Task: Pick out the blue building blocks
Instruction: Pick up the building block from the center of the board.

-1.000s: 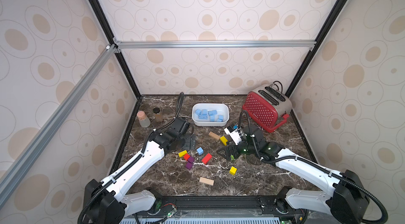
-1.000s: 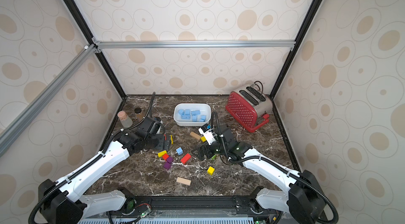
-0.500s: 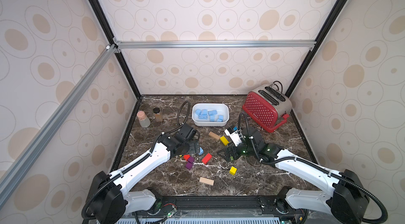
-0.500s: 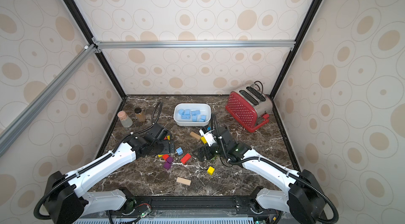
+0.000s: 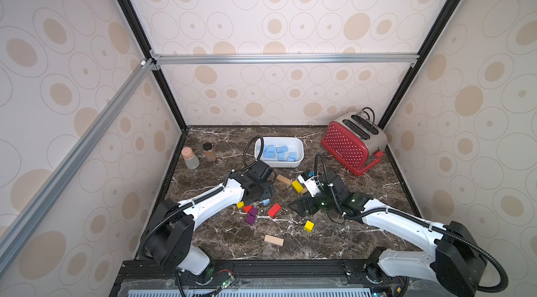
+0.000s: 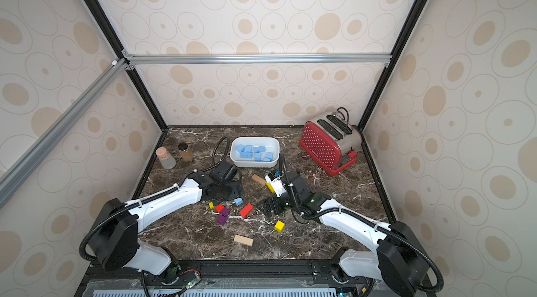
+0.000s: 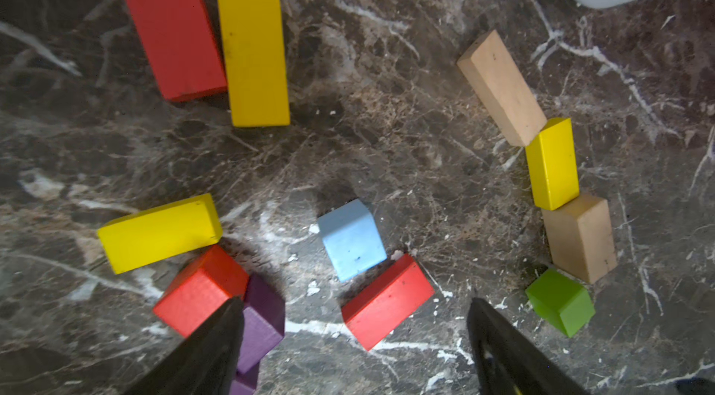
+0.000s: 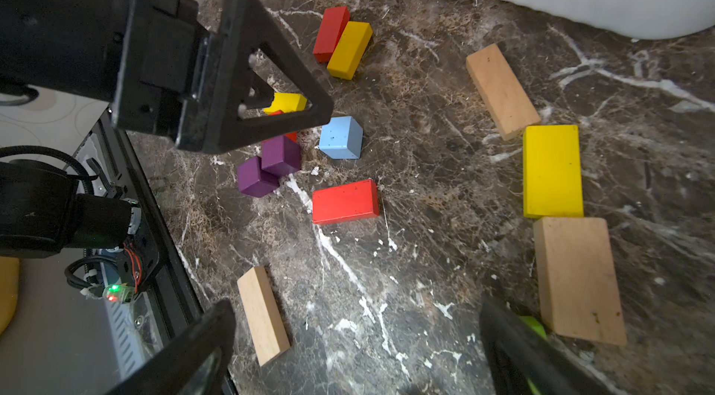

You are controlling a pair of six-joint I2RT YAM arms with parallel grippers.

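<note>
The table (image 5: pixel 363 240) is strewn with coloured blocks. A toaster (image 5: pixel 348 143) is seen at its far right corner. A tray (image 5: pixel 279 163) is set near the back edge, and most blue blocks (image 5: pixel 277 151) are gathered in it. The left gripper (image 7: pixel 353 302) is held low over the loose blocks, jaws spread, nothing pinched. The right gripper (image 8: pixel 358 306) is likewise spread wide and empty. One blue cube (image 7: pixel 352 244) is found on the table, just beside a red block (image 7: pixel 387 302), close to the left gripper.
</note>
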